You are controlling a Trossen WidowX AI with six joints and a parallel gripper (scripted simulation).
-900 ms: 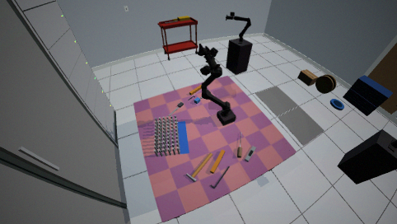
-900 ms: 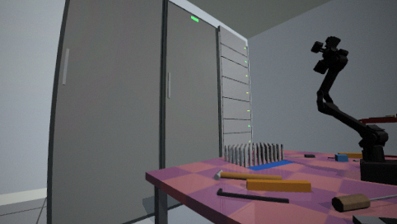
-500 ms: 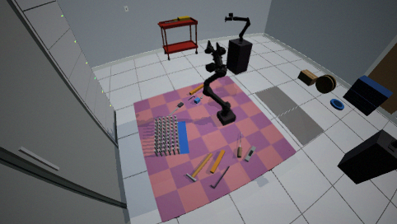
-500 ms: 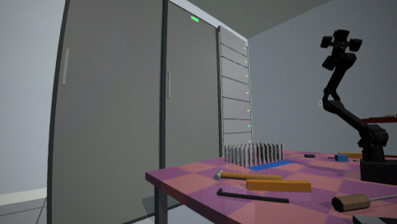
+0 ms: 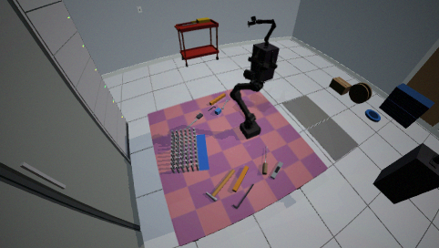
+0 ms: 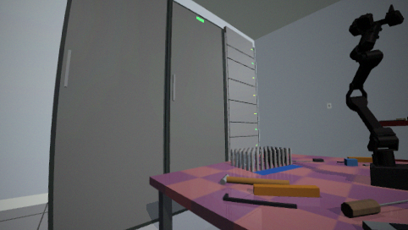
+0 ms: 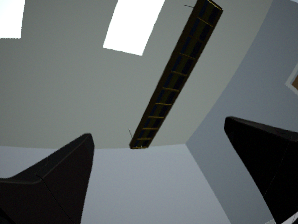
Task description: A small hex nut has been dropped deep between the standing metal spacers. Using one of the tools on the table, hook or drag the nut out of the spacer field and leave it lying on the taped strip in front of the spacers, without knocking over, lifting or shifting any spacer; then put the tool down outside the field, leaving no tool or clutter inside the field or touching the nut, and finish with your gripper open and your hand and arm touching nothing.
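Note:
The field of standing metal spacers (image 5: 184, 150) (image 6: 260, 157) stands on the checkered mat, with the blue taped strip (image 5: 201, 152) (image 6: 277, 170) along its front. The nut is hidden among the spacers. My gripper (image 6: 394, 14) (image 7: 162, 132) is open and empty. It is raised high above the arm's base (image 5: 250, 129) and points at the ceiling, far from the spacers. A black L-shaped hook (image 5: 243, 197) (image 6: 258, 202), a hammer (image 5: 221, 186) (image 6: 254, 180) and an orange bar (image 5: 240, 179) (image 6: 286, 190) lie on the mat's near side.
A wooden-handled screwdriver (image 5: 264, 164) (image 6: 361, 208) and a grey block (image 5: 276, 170) lie right of the bar. Behind the base lie another orange bar (image 5: 218, 98), a blue block (image 5: 218, 110) (image 6: 350, 161) and a small screwdriver (image 5: 197, 119). Tall cabinets (image 6: 127, 106) stand at the left.

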